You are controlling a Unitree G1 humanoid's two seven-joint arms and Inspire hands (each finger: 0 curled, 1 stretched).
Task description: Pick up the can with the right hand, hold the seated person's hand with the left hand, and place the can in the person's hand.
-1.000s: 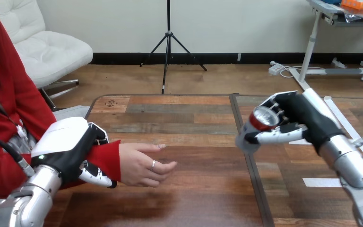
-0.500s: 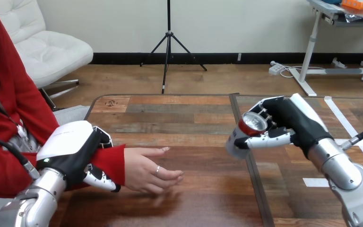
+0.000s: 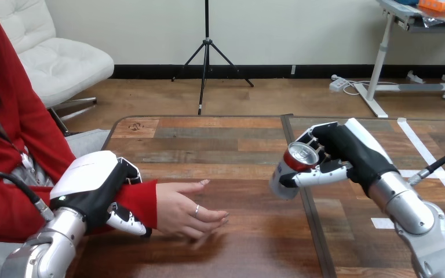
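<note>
Silver with a red band, the can (image 3: 287,169) is clamped in the right robot hand (image 3: 347,152), fingers round its far side and thumb across its near side. It is tilted, top toward the camera, clear of the wooden bench (image 3: 232,145). The left robot hand (image 3: 90,185) is closed on the person's wrist (image 3: 139,200), over the red sleeve, fingers above and thumb beneath. The person's hand (image 3: 185,211) extends just beyond the left robot hand, open, low over the bench. The can is well apart from it.
</note>
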